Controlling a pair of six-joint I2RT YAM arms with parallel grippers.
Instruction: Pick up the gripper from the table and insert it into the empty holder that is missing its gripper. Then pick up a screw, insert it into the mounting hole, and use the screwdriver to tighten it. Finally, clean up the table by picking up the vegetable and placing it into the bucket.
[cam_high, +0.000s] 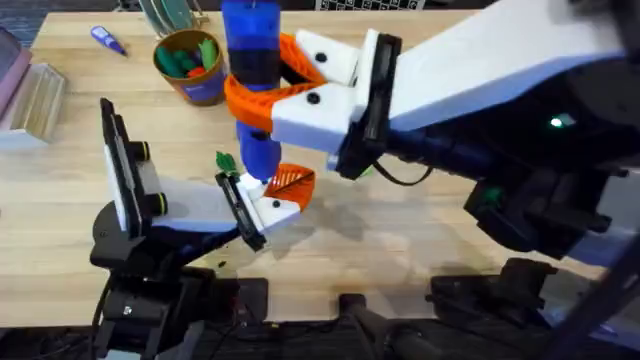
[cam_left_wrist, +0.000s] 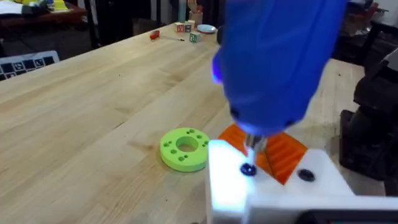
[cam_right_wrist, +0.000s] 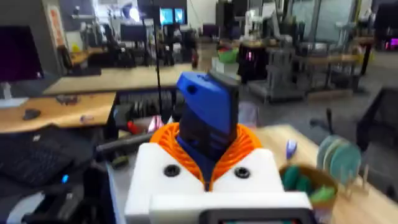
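My right gripper is shut on the fat blue screwdriver, holding it upright; its orange pads clamp the blue body. The driver's metal tip rests on a dark screw in the white holder on my left gripper, whose fingers look shut. The orange ribbed gripper sits in that holder. A small dark-green vegetable lies on the table just beyond my left gripper. The bucket stands at the back left, holding green and red pieces.
A bright green holed disc lies on the table close to the holder. A small blue-purple pen is at the back left, a clear box at the left edge. A red-handled tool lies farther off.
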